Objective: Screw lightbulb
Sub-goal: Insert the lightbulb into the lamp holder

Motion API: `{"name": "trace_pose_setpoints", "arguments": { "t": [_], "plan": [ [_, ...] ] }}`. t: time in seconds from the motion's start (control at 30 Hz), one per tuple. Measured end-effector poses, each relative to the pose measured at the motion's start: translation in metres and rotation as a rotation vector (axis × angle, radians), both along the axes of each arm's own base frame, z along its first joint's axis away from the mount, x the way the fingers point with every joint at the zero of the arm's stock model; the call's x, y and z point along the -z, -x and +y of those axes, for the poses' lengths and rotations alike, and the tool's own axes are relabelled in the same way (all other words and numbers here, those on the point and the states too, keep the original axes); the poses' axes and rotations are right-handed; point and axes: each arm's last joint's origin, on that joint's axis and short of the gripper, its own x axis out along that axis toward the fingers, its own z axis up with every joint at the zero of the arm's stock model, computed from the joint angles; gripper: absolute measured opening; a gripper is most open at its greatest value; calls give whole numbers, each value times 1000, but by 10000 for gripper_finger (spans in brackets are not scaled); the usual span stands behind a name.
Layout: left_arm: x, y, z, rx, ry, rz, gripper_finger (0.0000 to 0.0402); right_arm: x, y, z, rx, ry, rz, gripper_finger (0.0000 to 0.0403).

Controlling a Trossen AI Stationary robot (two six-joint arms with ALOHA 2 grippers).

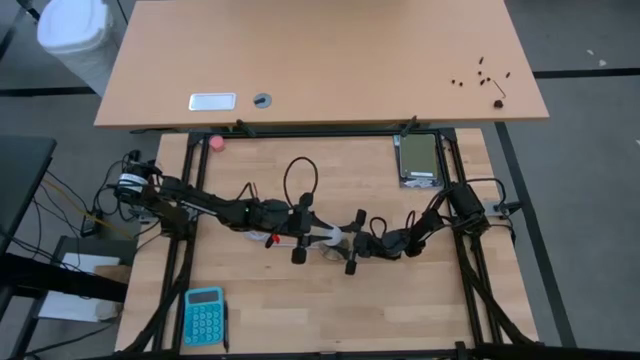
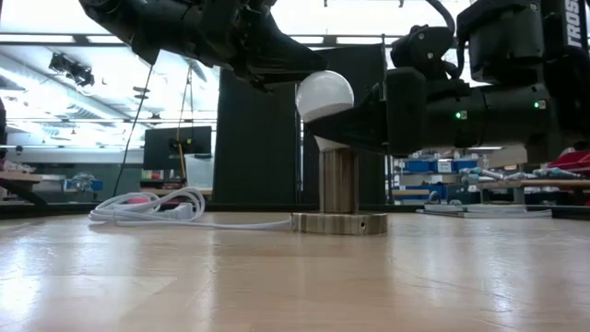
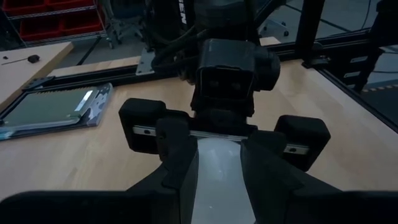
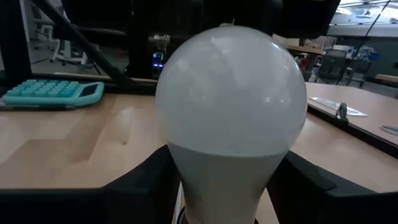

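Lightbulb stands upright at the table's centre, its base set in the cylindrical metal socket on a round base plate, with the white cord trailing to the left. Right gripper is closing around the bulb's tapering neck below the globe, apparently a hold that lets the wrist turn it into the thread. Left gripper, fingers drawn together, appears to clamp a pale part between them, judged to be the bulb's globe. Beyond lie a teal calculator and a pink ball.
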Motion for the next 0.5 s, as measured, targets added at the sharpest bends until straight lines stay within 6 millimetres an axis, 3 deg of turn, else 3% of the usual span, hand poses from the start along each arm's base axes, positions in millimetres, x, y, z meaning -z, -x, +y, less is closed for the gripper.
{"name": "trace_pose_setpoints", "arguments": {
  "t": [0.5],
  "plan": [
    [-14,-8,0,1,-66,-17,127,3,10,-3,4,-25,-1,172]
  ]
}}
